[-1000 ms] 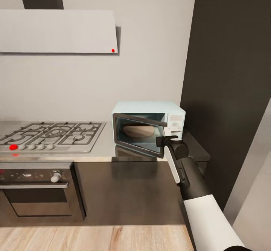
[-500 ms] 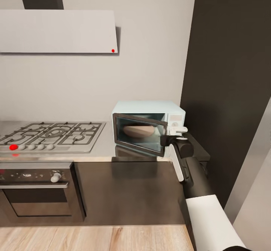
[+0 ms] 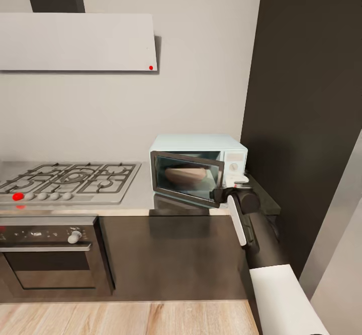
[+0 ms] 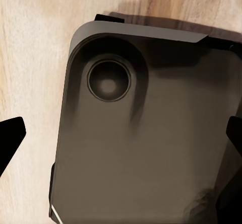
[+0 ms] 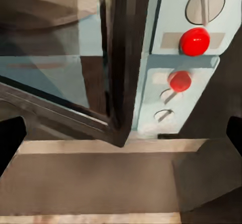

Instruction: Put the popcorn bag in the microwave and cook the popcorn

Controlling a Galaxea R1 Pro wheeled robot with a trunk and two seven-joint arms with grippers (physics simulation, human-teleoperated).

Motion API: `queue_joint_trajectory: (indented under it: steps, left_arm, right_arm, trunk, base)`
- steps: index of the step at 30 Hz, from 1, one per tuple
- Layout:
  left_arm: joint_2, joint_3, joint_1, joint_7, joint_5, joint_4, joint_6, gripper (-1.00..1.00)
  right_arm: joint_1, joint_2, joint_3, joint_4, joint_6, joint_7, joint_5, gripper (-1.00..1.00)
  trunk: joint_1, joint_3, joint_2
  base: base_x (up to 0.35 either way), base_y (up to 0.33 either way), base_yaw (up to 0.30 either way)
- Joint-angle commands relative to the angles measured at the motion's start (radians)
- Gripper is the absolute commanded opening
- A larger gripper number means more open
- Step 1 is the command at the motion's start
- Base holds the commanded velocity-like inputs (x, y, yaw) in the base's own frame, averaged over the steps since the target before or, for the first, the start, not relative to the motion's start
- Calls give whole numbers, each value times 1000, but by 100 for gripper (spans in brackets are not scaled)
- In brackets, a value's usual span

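Note:
The mint-blue microwave [image 3: 201, 146] stands on the grey countertop [image 3: 136, 200] against a tall dark cabinet. Its glass door [image 3: 187, 179] hangs ajar, hinged on the left. Through the glass the tan popcorn bag [image 3: 185, 174] shows inside the cavity. My right gripper [image 3: 227, 188] hovers open just in front of the door's free edge and the control panel [image 3: 234, 164]. In the right wrist view the right gripper [image 5: 121, 138] faces the door edge [image 5: 121, 63] and the panel's red button [image 5: 194, 41], with nothing between its fingers. My left gripper [image 4: 121, 138] is open over the robot's dark base [image 4: 146, 133].
A gas hob [image 3: 70, 178] lies left of the microwave, with a dark oven [image 3: 50, 249] under it and a white hood [image 3: 75, 41] above. The tall dark cabinet [image 3: 306, 99] walls off the right side. Wooden floor [image 3: 125, 317] runs along the cabinet fronts.
My right gripper has moved only slightly to the right, and is still at the door's free edge. The door has swung slightly more shut but stays ajar.

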Motion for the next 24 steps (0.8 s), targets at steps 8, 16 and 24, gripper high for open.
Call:
queue_joint_trajectory:
  steps: [8,16,24]
  left_arm:
    - [0,-2,0,0,6,-1,-3,100]
    - [0,6,0,0,9,-1,-4,100]
    - [0,7,0,0,13,-1,-3,100]
  right_arm:
    - [55,-84,1,-1,30,56,7,100]
    - [58,-164,-8,-6,17,47,19,100]
    - [58,-166,-11,-26,11,22,22,100]
  trunk:
    - [0,-1,-1]
    - [0,-1,-1]
    - [0,-1,-1]
  base:
    - [0,0,0]
    - [0,0,0]
    - [7,0,0]
